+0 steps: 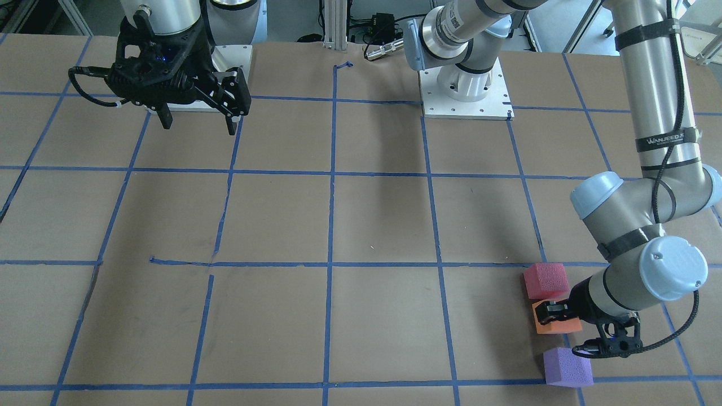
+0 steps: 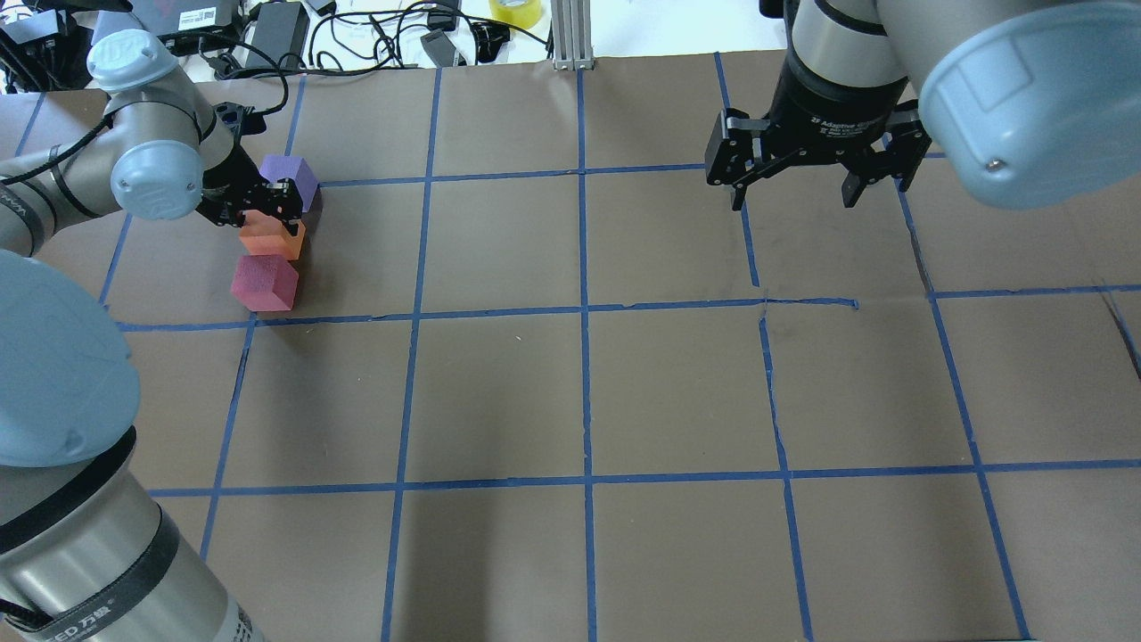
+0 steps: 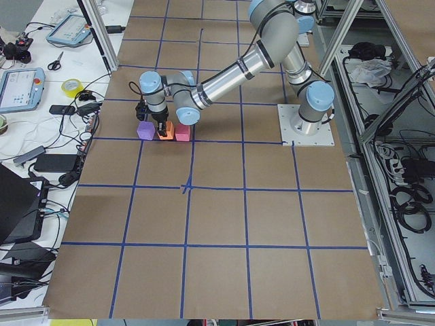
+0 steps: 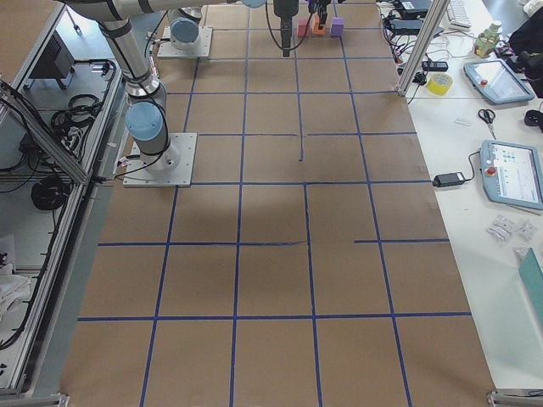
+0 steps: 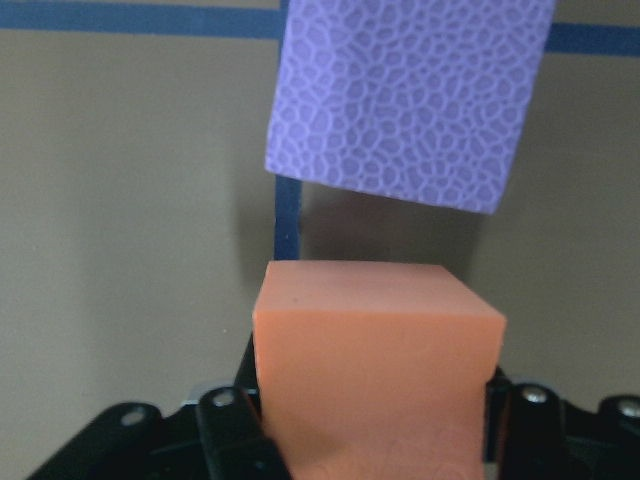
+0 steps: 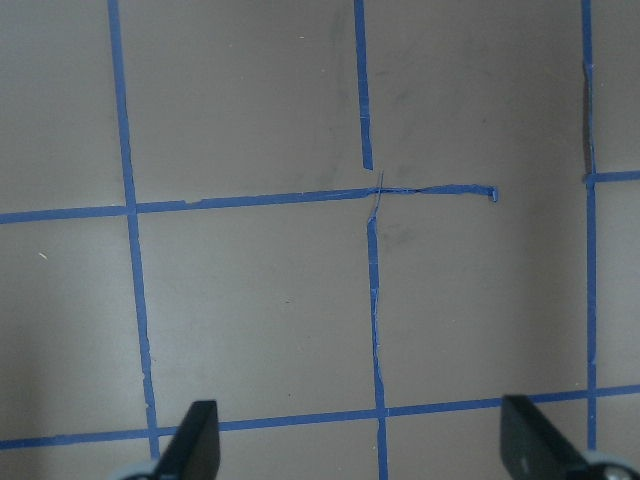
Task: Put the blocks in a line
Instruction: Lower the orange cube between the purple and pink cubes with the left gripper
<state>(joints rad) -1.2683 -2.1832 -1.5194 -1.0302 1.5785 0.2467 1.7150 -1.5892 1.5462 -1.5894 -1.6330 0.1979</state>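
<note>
Step in hand, as I'm reading it: the middle block is being set into the row. The left gripper (image 1: 550,312) is pinching the orange block (image 1: 557,327), a finger pressing on either side of it in the wrist view. I can't tell whether the block is sitting on the table (image 2: 579,383) or riding just above it.

The three are lying in a short, slightly slanted row near the table's far edge on the robot's left. The pinkish-red block (image 1: 545,280) is just beside the orange one, corners about touching. The purple block (image 1: 568,366) is lying on the other side with a clear gap.

Row is looking nearly done. The next move is likely calling for the fingers to let go and rise straight up. The neighbours are sitting close on both sides, so any sideways drift risks knocking the foam out of line. The purple one may be wanting a nudge inward afterwards to even the spacing.

Left arm is reaching well out, forearm sloping down from high above the table, wrist folding so the gripper is pointing down onto the block.

Right gripper (image 2: 792,198) is hanging above bare table well away from the blocks, fingers spread wide and holding nothing.
</note>
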